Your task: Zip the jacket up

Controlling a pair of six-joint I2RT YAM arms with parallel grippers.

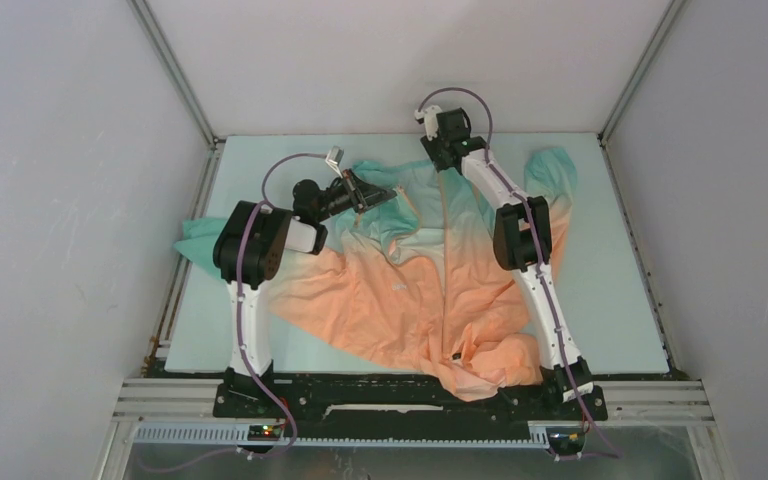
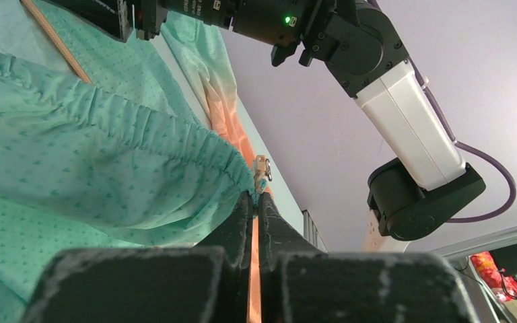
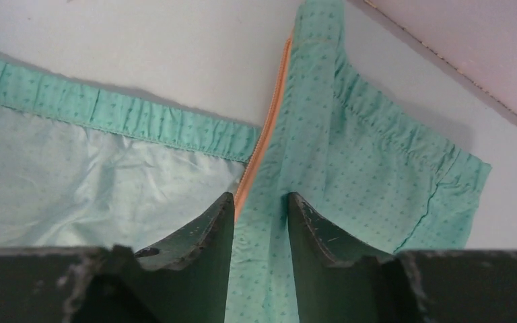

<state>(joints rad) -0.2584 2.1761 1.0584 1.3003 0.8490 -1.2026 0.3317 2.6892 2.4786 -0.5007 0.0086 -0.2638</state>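
Note:
The jacket point(image 1: 410, 290) lies spread on the table, teal hem at the far side and peach-orange part near. My left gripper point(image 1: 368, 192) is shut on the jacket's orange zipper edge; in the left wrist view point(image 2: 256, 200) the orange tape runs between the closed fingers, with the small metal slider point(image 2: 262, 167) and gathered teal hem point(image 2: 141, 134) just past the tips. My right gripper point(image 1: 440, 158) is at the far hem. In the right wrist view point(image 3: 261, 202) its fingers stand apart over a teal front panel point(image 3: 323, 134), beside the orange zipper point(image 3: 269, 128).
The right arm point(image 2: 404, 74) crosses above the left wrist view. Grey enclosure walls point(image 1: 80, 200) stand on both sides and at the back. A teal sleeve point(image 1: 555, 170) lies to the right of the right arm, another sleeve point(image 1: 195, 245) at the left edge.

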